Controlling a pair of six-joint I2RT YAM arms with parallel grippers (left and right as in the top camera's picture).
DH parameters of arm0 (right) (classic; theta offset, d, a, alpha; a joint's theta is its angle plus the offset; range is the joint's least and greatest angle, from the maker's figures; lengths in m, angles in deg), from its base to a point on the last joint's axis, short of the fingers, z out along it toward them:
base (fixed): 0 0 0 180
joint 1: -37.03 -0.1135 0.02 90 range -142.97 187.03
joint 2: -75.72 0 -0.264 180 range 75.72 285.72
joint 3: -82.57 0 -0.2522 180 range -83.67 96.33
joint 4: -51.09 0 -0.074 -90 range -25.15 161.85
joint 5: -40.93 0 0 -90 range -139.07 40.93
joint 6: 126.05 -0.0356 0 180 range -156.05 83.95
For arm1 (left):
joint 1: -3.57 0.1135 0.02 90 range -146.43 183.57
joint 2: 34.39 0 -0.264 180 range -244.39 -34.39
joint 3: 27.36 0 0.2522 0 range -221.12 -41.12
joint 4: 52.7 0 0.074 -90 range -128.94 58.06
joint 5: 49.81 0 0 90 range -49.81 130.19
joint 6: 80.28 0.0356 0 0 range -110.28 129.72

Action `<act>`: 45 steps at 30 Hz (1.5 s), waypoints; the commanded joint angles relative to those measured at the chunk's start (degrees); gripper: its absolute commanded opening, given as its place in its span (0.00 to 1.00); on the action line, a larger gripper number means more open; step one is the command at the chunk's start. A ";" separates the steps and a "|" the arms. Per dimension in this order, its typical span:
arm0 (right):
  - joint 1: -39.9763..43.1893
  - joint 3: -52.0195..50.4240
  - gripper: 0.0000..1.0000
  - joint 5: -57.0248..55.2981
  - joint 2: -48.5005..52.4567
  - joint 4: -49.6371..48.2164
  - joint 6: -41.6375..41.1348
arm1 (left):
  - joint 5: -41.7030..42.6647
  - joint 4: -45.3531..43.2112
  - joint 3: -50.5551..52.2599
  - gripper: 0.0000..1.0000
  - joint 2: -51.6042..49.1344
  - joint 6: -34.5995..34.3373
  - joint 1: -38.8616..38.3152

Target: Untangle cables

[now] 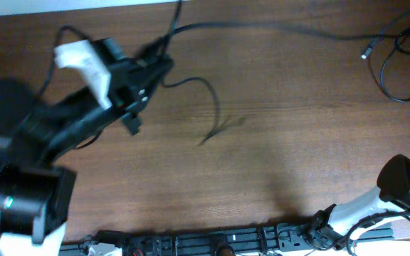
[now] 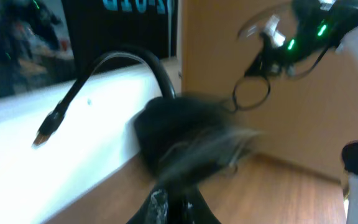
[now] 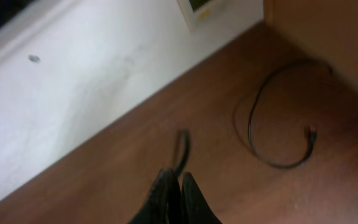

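A: left side first, what's it doing?

B: left gripper [image 1: 164,65] sits over the far-left part of the table [image 1: 297,163], clenched on the long cable [image 1: 262,27]. The cord comes straight out of its tips. The left wrist view is motion-blurred, so the exact pinch point is smeared

A: where does that cable go?

B: one side runs from the tips toward the far edge, then right along the tabletop toward the far-right corner. The other side curls out toward the middle of the table, its free end blurred in the overhead view. From the left wrist a strand arches up from the fingers and drops to a plug end [image 2: 45,134], seen against the white wall

A: right side?

B: right gripper [image 3: 178,190] has its fingers pressed together with a dark cable between them. It's high over the near-right part of the table, well apart from the left one

A: any other cords?

B: looped cable [image 3: 250,130] lies flat on the wood in the far-right corner, an open loop with a small plug at its end, not touched by either gripper

A: tangled with the long one?

B: cannot tell, they only come near each other up there
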State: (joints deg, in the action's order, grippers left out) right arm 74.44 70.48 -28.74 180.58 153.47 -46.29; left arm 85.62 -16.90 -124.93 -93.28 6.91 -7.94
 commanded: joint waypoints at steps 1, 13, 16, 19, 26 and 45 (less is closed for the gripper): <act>-1.38 -2.38 0.04 -2.08 1.18 0.63 0.81 | 0.68 -3.26 -0.79 0.04 2.97 -6.60 3.82; -15.63 -14.05 0.04 -4.28 1.62 -3.80 1.29 | 3.78 -12.61 -0.79 0.04 4.31 -17.20 11.58; -22.51 -14.23 0.04 -4.28 1.75 -5.95 1.95 | 3.91 -12.59 -0.79 0.04 3.65 -19.12 11.58; -29.35 -14.23 0.04 -4.31 1.77 -7.98 1.95 | 4.63 -12.61 -0.79 0.04 2.84 -20.13 11.56; -42.73 -14.23 0.04 -4.48 2.71 -12.55 1.88 | 7.65 -12.57 -0.79 0.05 1.18 -21.62 11.58; -46.29 -14.23 0.04 -2.58 3.54 -14.27 1.88 | 12.74 -10.62 -0.79 0.05 -1.07 -21.64 11.56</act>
State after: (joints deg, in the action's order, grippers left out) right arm 28.41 56.36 -30.16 183.79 139.85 -44.85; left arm 95.02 -27.56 -125.04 -93.28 -13.96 3.34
